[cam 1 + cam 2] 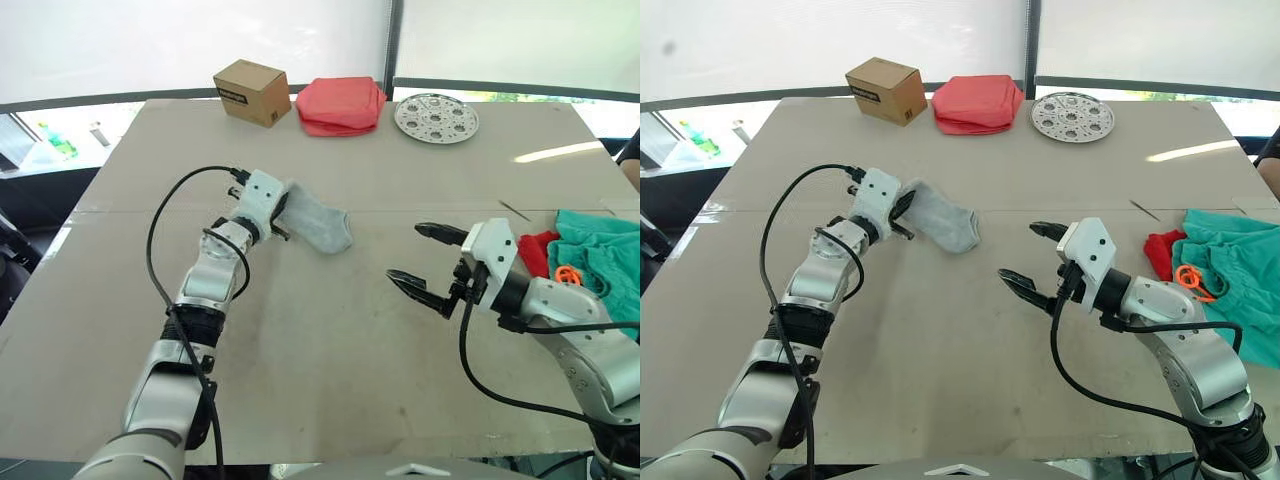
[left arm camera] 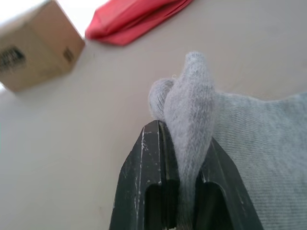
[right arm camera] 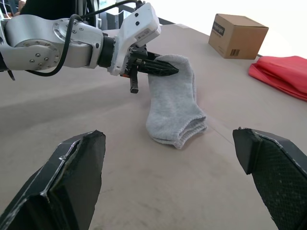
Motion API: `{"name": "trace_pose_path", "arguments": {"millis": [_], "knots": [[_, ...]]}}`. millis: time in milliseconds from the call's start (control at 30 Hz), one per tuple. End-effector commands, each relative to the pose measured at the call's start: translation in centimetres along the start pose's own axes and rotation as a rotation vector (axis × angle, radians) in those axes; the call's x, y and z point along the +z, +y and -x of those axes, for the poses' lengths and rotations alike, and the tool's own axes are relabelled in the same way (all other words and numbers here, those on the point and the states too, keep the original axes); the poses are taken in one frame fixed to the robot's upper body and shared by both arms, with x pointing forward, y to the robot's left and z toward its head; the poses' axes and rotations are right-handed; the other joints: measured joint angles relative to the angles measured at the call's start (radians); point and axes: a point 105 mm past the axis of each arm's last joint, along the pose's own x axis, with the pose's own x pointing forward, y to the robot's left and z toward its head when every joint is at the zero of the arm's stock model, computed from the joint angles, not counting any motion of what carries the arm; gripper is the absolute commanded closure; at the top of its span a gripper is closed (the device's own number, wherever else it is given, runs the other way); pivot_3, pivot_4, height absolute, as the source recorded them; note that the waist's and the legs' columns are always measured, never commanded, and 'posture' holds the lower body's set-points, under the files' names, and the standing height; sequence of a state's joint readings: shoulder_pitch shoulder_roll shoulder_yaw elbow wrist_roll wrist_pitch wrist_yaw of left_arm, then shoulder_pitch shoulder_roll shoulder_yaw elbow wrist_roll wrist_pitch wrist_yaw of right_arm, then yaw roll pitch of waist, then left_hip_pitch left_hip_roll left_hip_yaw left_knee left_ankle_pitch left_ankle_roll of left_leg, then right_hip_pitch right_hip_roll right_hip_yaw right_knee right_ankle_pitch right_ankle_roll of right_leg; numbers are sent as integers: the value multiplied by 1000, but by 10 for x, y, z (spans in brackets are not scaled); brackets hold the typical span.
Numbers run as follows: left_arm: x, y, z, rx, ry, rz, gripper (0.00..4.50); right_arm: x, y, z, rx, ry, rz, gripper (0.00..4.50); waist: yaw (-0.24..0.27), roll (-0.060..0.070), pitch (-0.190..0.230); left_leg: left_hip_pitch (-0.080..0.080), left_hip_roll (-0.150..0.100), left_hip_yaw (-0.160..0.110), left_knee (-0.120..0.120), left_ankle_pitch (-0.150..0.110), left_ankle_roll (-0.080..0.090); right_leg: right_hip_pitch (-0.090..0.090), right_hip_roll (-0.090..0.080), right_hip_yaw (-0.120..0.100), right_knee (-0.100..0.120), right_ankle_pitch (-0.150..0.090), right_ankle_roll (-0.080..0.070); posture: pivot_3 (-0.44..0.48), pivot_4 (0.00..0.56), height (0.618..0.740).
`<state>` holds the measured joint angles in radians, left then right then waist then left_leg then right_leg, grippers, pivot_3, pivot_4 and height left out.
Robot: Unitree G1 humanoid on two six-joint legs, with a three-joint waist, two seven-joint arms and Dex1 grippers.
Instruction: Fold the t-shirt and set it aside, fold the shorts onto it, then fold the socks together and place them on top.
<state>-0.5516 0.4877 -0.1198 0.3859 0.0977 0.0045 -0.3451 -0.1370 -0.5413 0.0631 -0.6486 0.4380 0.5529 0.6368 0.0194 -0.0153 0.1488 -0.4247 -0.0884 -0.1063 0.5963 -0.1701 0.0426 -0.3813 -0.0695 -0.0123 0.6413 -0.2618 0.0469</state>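
The left gripper (image 2: 184, 158) has its two black fingers pressed together on a fold at one end of the grey socks (image 1: 322, 226), and the pinched end stands up between the fingers while the remainder lies flat on the table (image 1: 300, 380), trailing away toward the robot's right. From the right wrist view the socks look laid one over the other, open cuffs toward that camera. The right gripper (image 1: 425, 262) hangs above the table near the middle, its fingers spread wide with nothing between them, pointing across at the socks and well apart from them. Bare tabletop lies between the socks and the right gripper, so nothing blocks the way from one to the other. At the right edge of the table the teal shorts (image 1: 602, 256) lie rumpled, the orange drawstring loop (image 1: 568, 274) showing on top, and a bit of the red t-shirt (image 1: 537, 250) peeks out from under their near-left side, just beside the right arm. Along the far edge sit a small cardboard box (image 1: 250, 91), a folded salmon-pink cloth (image 1: 341, 104) just beside it, and a round metal plate with holes (image 1: 436, 117) further right. The box's top is shut, and the plate carries nothing.
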Motion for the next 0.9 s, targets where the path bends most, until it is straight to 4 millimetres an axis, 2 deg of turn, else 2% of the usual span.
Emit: {"name": "trace_pose_path", "arguments": {"millis": [33,167,300,433,567,633,667,767,900], "knots": [[34,-18,7,-33,-199,-255,4485,9,-1,0,-10,-31,32,0,0,0,0,-2,0,0,1,0,0,-2,0,0,0,0,0,0,150,740],[46,-35,13,-53,-309,-404,4485,8,-1,3,-18,-21,29,0,0,0,0,-6,0,0,2,0,0,-6,0,0,1,0,0,0,150,740],[59,-35,11,-17,-368,-476,4485,6,1,5,-18,-11,20,0,-2,0,0,-6,0,0,2,0,0,-6,0,0,1,0,0,0,150,740],[68,-27,9,22,-403,-532,4485,3,3,4,-15,2,14,0,-3,0,0,-6,0,0,2,0,0,-6,1,-1,2,0,1,0,150,740],[77,-6,4,97,-434,-664,4485,3,3,2,-14,5,13,0,-4,0,0,-6,0,0,3,2,2,-6,2,-2,2,0,1,0,150,740],[80,-2,3,106,-457,-733,4485,2,3,3,-13,8,10,0,-4,0,0,-5,0,0,3,2,3,-5,2,-1,3,1,1,0,150,740],[81,-2,3,108,-469,-760,4485,1,3,2,-11,12,10,0,-4,0,0,-5,0,0,3,2,3,-5,2,-2,3,1,1,0,150,740],[76,-17,5,40,-503,-777,4485,0,3,2,-3,16,13,0,-5,0,0,-5,0,0,3,2,4,-5,2,-1,3,1,2,0,150,740],[59,-19,3,8,-422,-623,4485,-4,2,-6,13,35,5,0,-5,0,0,-5,0,0,4,3,4,-5,2,-1,4,1,2,0,150,740]]}}
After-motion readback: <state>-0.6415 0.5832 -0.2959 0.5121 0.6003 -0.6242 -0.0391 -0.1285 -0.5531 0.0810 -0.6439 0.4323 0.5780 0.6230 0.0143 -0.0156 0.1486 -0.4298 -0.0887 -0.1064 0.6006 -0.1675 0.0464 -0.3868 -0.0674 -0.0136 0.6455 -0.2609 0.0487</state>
